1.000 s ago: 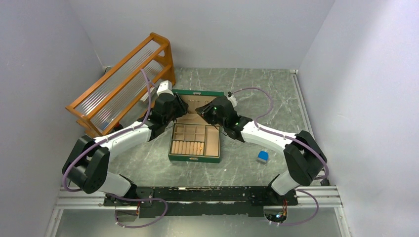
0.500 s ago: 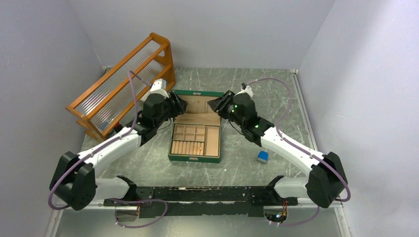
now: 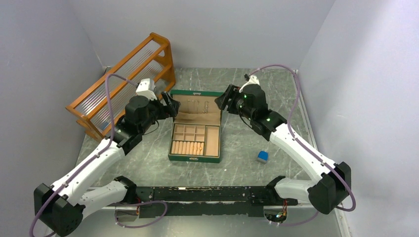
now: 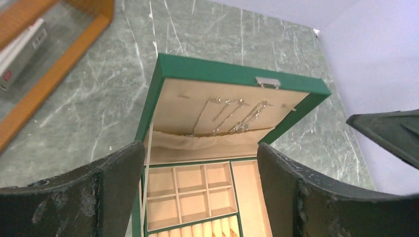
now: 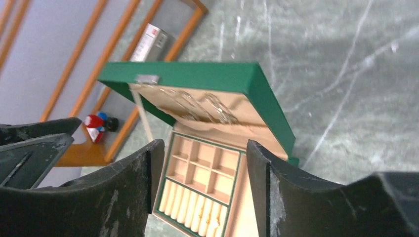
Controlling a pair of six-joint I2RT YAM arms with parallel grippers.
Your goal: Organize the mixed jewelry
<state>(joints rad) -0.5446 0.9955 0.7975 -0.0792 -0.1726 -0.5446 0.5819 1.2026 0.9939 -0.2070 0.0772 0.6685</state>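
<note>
A green jewelry box (image 3: 194, 157) lies open mid-table, its lid (image 3: 195, 94) standing upright. Thin chains (image 4: 228, 114) of the mixed jewelry hang inside the lid, seen too in the right wrist view as chains (image 5: 200, 106). Small gold pieces (image 3: 198, 146) sit between the ring rolls; the square compartments (image 4: 190, 191) look bare. My left gripper (image 3: 170, 105) hovers open at the lid's left edge, holding nothing, fingers (image 4: 118, 182) wide. My right gripper (image 3: 223, 100) hovers open at the lid's right edge, also holding nothing, fingers (image 5: 264, 177) apart.
A wooden rack (image 3: 123, 81) with clear shelves stands at the back left, close behind my left arm. A small blue block (image 3: 262, 156) lies on the table right of the box. Grey walls close in on three sides.
Both grippers have drawn back from the lid, left one leftward, right one rightward, and both have opened wide. The lid now shows fully and stands open.
</note>
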